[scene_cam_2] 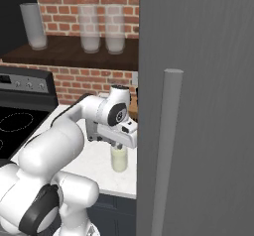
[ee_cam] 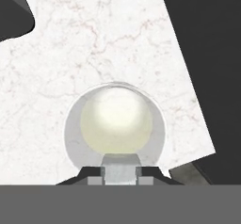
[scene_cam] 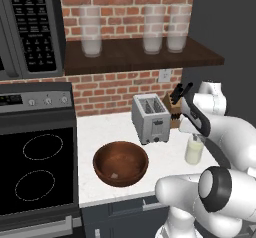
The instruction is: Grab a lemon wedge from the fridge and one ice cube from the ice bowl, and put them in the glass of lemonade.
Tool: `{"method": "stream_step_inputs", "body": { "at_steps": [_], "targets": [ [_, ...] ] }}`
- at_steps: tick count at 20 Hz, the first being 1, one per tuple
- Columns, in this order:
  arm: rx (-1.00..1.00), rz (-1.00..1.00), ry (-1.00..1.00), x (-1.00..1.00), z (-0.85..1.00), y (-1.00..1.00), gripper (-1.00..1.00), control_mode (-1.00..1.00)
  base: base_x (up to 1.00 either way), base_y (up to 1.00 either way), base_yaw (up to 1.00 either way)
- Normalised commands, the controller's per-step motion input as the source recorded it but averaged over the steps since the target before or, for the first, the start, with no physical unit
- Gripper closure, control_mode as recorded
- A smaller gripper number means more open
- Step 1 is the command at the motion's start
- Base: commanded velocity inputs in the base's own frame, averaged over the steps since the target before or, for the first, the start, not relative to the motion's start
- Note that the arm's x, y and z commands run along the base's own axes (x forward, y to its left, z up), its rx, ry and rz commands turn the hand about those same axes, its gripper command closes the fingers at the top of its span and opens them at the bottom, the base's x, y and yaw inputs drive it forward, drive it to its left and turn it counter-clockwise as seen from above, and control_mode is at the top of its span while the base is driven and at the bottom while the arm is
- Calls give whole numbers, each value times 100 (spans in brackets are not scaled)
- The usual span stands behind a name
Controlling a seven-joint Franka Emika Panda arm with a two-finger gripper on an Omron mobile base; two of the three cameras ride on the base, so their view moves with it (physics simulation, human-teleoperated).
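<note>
Item: gripper [ee_cam: 120, 173], hanging directly above the glass of lemonade [ee_cam: 116, 124], jaws clamped on the ice cube [ee_cam: 120, 167], a small pale translucent block between the tips.
Location of glass: on the white counter [scene_cam: 115, 129], near its right edge beside the fridge [scene_cam_2: 198, 106], upright, mouth facing the jaws.
Key relation: cube sits over the near rim of the glass mouth, so a release looks close to aligned; slightly off-centre.
Ice bowl [scene_cam: 120, 163]: front counter edge, left of the glass.
Lemon wedge: cannot tell.
</note>
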Motion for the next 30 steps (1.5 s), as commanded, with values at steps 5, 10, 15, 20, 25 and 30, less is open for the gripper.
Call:
{"method": "stream_step_inputs", "body": {
  "at_steps": [5,10,15,20,25,30],
  "targets": [
    [0,0,0,4,0,0,100,-100,0,0,0],
    [0,0,0,15,0,0,100,-100,0,0,0],
    [0,0,0,8,-6,0,100,-100,0,0,0],
    [0,0,0,1,-13,0,100,-100,0,0,0],
    [0,0,0,0,0,0,100,-100,0,0,0],
    [0,0,0,0,0,0,-100,-100,0,0,0]
  ]
}}
